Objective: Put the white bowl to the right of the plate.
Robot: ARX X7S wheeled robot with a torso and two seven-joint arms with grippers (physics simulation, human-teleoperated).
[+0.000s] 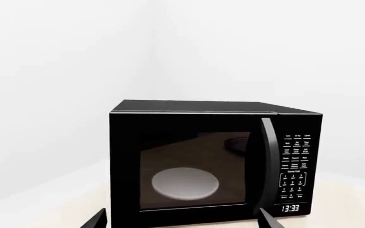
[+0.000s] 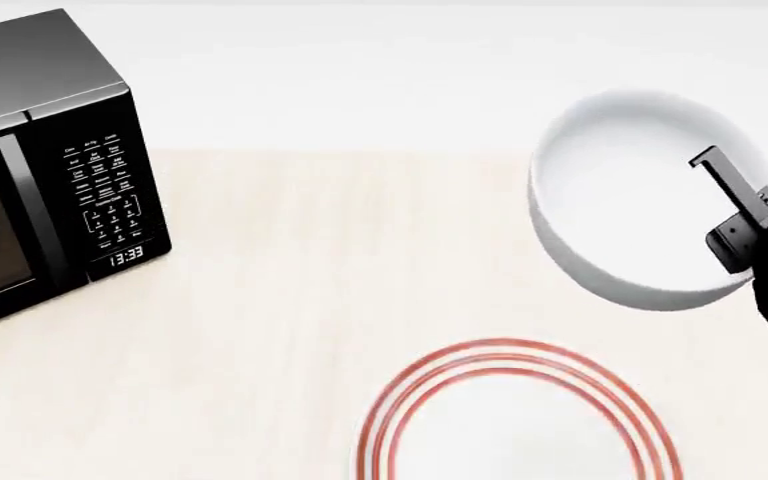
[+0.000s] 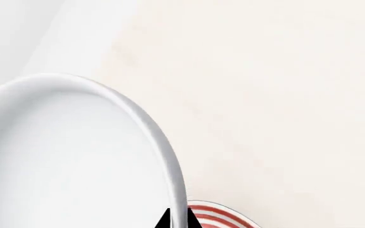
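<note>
The white bowl is held in the air above the table at the right, beyond the plate. My right gripper is shut on the bowl's right rim; in the right wrist view its two fingertips pinch the rim of the bowl. The plate with red rings lies flat at the front, below the bowl; a part of the plate shows behind the rim in the right wrist view. My left gripper is open and empty, facing the microwave.
A black microwave stands at the left of the table, door shut, clock reading 13:33. In the left wrist view a dim greyish dish shows through the microwave's glass. White walls stand behind the table.
</note>
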